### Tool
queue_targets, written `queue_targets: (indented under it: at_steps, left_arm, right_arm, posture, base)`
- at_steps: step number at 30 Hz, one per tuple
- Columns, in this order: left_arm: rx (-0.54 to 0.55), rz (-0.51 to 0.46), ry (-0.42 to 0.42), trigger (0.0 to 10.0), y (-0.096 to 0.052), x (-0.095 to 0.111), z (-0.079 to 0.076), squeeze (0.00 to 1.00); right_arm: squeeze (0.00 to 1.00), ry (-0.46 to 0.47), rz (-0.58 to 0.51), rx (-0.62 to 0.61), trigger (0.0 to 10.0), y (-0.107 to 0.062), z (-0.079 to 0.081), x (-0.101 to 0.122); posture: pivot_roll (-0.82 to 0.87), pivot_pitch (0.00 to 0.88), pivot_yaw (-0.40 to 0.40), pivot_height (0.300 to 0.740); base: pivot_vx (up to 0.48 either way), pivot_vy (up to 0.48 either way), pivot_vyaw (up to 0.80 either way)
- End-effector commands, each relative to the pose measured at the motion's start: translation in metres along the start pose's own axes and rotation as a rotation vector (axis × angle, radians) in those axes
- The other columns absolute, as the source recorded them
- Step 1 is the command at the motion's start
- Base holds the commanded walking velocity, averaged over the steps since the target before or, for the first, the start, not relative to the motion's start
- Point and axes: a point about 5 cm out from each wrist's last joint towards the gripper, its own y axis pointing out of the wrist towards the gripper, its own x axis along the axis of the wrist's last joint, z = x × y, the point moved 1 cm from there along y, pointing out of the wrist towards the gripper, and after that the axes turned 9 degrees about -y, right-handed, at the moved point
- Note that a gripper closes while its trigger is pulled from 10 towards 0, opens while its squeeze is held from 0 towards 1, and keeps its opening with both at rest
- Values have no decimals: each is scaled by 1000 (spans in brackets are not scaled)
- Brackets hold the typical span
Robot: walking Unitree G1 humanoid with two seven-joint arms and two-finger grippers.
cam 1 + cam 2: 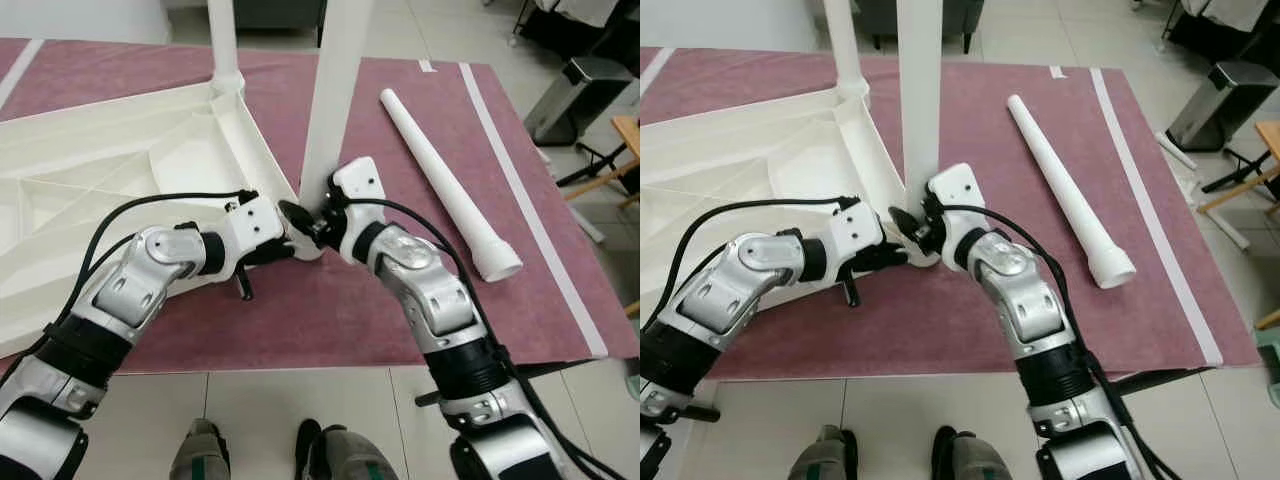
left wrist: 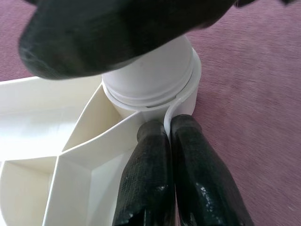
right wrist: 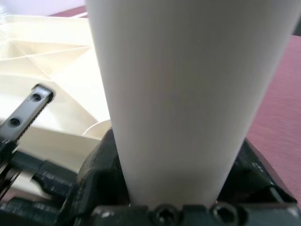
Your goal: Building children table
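Both hands are working at the tabletop (image 1: 120, 160) corner: right hand (image 1: 305, 222) gripping a standing leg (image 1: 335, 90), left hand (image 2: 169, 141) pinching the rim. One far-corner leg (image 1: 222, 40) is standing; another leg (image 1: 445, 180) is lying beside it.

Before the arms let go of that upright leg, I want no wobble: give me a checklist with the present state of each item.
1. Right gripper around the upright leg near its base: ok.
2. Left gripper shut on the tabletop rim at the corner socket: ok.
3. Leg base sitting inside the socket: ok, though whether fully home cannot tell.
4. Leg standing straight: ok by the eye views.
5. Far corner leg already standing in its socket: ok.
6. Spare leg lying on the mat, apart from both arms: ok.
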Motion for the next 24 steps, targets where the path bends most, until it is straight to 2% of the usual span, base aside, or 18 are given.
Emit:
queue_targets:
  at_steps: [1, 2, 6, 7, 8, 9, 13, 17, 18, 19, 20, 21, 22, 23, 24]
  left_arm:
    - [-87, -172, 122, 0, 4, 41, -13, 0]
    - [-87, -171, 123, 0, 6, 42, -12, 0]
    - [-86, -171, 126, 0, 8, 43, -11, 0]
    - [-86, -170, 128, 0, 8, 42, -10, 0]
    - [-86, -170, 128, 0, 8, 42, -10, 0]
    - [-85, -168, 129, 0, 7, 41, -10, 0]
    - [-79, -162, 130, 0, 5, 37, -9, 0]
    - [-78, -161, 130, 0, 4, 36, -9, 0]
    - [-84, -155, 135, 0, 1, 34, -11, 0]
    - [-84, -155, 135, 0, 1, 34, -11, 0]
    - [-99, -151, 143, 0, -4, 32, -14, 0]
    - [-99, -151, 143, 0, -4, 32, -14, 0]
    - [-125, -145, 158, 0, -9, 30, -20, 0]
    - [-125, -145, 158, 0, -9, 30, -20, 0]
    - [-162, -134, 177, 0, -14, 28, -28, 0]
  right_arm:
    - [0, 10, 226, -132, 0, -2, -6, -43]
    - [0, 42, 254, -218, 0, -3, -9, -46]
    - [0, 92, 271, -314, 0, -1, -10, -48]
    - [0, 96, 251, -314, 1725, 1, -9, -45]
    - [0, 96, 251, -314, 1725, 1, -9, -45]
    - [0, 87, 226, -288, 10000, 3, -6, -41]
    - [0, 58, 155, -242, 10000, 7, 0, -28]
    - [0, 47, 134, -239, 10000, 8, 1, -25]
    - [1000, 50, 73, -157, 10000, 8, 6, -17]
    - [1000, 50, 73, -157, 10000, 8, 6, -17]
    - [0, 43, 9, -58, 10000, 6, 11, -8]
    - [0, 43, 9, -58, 10000, 6, 11, -8]
    - [0, 40, -50, 52, 10000, 2, 16, 0]
    - [0, 40, -50, 52, 10000, 2, 16, 0]
    - [0, 18, -99, 155, 10000, -4, 18, 6]
  posture:
    - [131, 204, -21, 740]
    - [131, 204, -18, 740]
    - [133, 201, -17, 740]
    - [135, 201, -19, 740]
    - [135, 201, -19, 740]
    - [136, 201, -21, 740]
    - [137, 200, -24, 740]
    - [137, 200, -24, 740]
    - [142, 202, -26, 740]
    - [142, 202, -26, 740]
    - [139, 203, -26, 740]
    - [139, 203, -26, 740]
    - [140, 201, -26, 740]
    - [140, 201, -26, 740]
    - [146, 196, -20, 740]
  base:
    - [0, 0, 0]
    - [0, 0, 0]
    - [0, 0, 0]
    - [0, 0, 0]
    - [0, 0, 0]
    - [0, 0, 0]
    - [0, 0, 0]
    - [0, 0, 0]
    - [0, 0, 0]
    - [0, 0, 0]
    - [0, 0, 0]
    - [0, 0, 0]
    - [0, 0, 0]
    - [0, 0, 0]
    - [0, 0, 0]
